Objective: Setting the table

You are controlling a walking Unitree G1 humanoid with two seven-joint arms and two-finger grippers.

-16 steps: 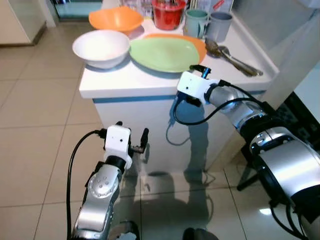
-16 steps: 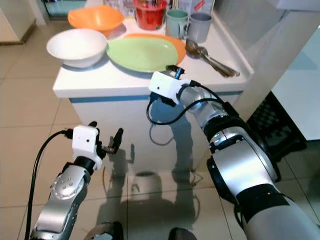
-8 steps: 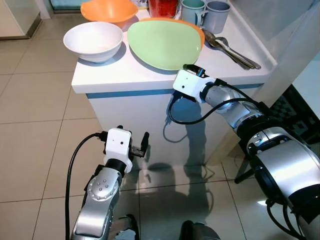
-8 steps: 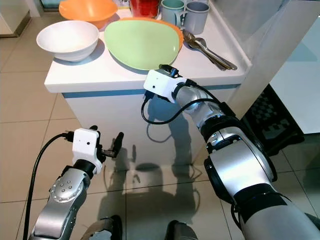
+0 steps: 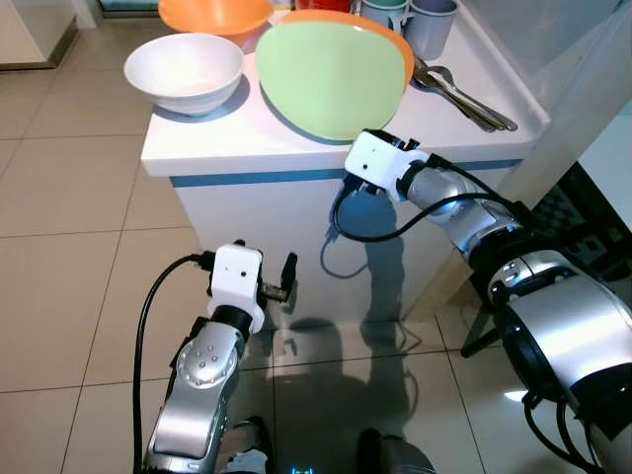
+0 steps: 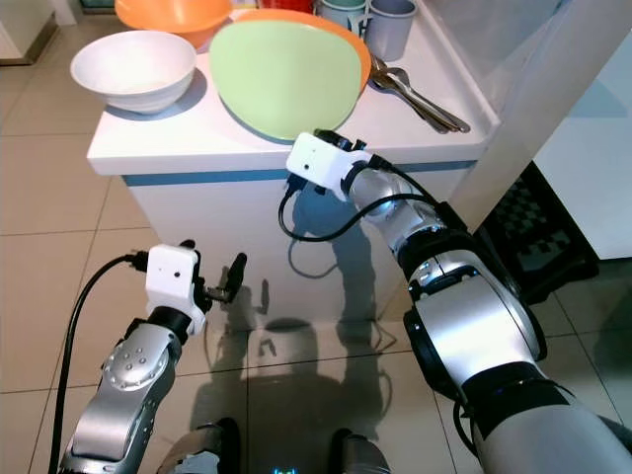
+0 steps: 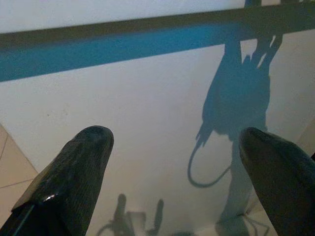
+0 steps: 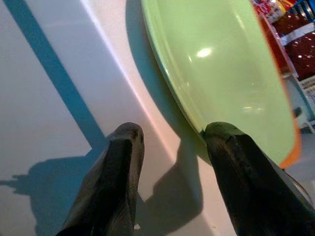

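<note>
Beige floor tiles (image 5: 69,227) run around a white counter (image 5: 247,148) with a blue band under its top, and that counter is where the tableware waits. From the left eye, a white bowl (image 5: 185,71) sits at the near left corner, an orange bowl (image 5: 215,14) behind it, and a green plate (image 5: 331,77) lies stacked on an orange plate (image 5: 400,54) whose rim peeks out on the far side; the stack overhangs nothing but comes close to the front edge, handy for a reach from below. Spoons (image 5: 464,94) lie to the right, with two mugs (image 5: 415,15) at the back. The right gripper (image 5: 393,144) is up at the counter's front edge, just under the green plate's near rim, a good spot to slide onto it. The left gripper (image 5: 265,286) hangs low in front of the cabinet face, idle. From the right eye the same layout reads clearly: right gripper (image 6: 336,140) at the plate's edge, left arm parked by the cabinet. The left wrist view looks at the cabinet front and the blue band, its fingers (image 7: 69,177) spread wide with nothing between them. The right wrist view is the telling one: two fingers (image 8: 110,182) apart, one below the countertop lip, the other touching or just beside the green plate's rim, the gap lined up with that edge. My read: it is about to pinch the plate's rim to carry it off for the table setting; nothing is gripped yet.
</note>
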